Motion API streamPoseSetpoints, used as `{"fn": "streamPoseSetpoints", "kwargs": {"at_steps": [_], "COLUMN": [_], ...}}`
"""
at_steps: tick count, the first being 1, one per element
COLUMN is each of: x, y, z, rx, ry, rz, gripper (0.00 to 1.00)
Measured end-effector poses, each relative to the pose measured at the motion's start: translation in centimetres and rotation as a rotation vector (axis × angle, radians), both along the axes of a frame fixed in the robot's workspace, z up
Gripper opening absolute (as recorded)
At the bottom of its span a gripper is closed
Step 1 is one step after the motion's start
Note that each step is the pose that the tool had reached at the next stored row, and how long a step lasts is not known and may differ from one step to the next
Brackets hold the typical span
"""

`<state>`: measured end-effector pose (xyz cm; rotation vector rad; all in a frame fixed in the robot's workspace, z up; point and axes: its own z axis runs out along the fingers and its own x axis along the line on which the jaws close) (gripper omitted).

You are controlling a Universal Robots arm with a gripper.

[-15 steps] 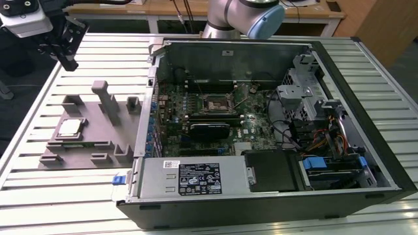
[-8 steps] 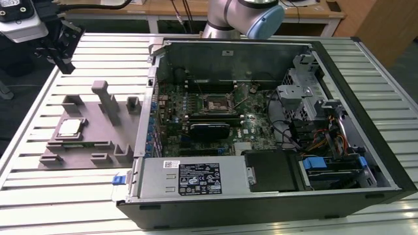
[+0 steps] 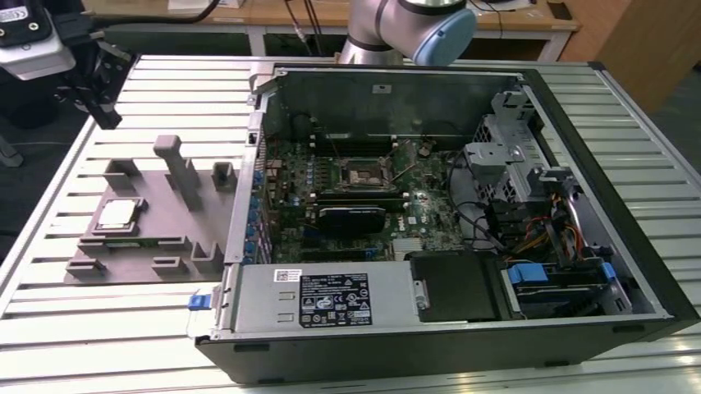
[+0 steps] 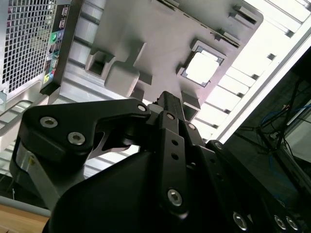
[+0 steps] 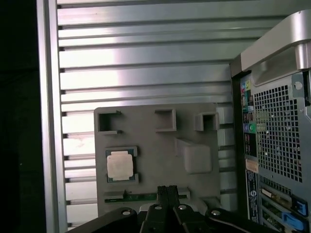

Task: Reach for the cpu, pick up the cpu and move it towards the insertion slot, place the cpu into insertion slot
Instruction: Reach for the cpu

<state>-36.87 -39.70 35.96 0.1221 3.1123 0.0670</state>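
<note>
The cpu is a small square chip with a silvery top. It lies flat in a recess of the grey fixture block on the exterior view's left. Both wrist views show it too, cpu and cpu. My gripper hangs high above the table's far left corner, well away from the chip. Its black fingers are pressed together with nothing between them, the gripper being shut. The insertion slot is a square metal-framed socket on the motherboard inside the open case.
The open computer case lies on its side to the right of the fixture, with its rear panel facing the block. Grey posts rise from the fixture. The slatted metal table ends at an edge close to the block's left side.
</note>
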Motion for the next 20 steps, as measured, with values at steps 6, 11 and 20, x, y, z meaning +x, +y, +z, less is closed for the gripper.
{"fn": "streamPoseSetpoints", "kwargs": {"at_steps": [6,11,20], "x": [-0.5,-0.6,-0.9], "y": [0.03,0.03,0.04], "z": [-0.91,-1.7,-3.15], "rx": [0.0,0.0,0.0], "ry": [-0.0001,0.0,0.0], "rz": [0.0,0.0,0.0], "gripper": [0.11,0.11,0.11]}}
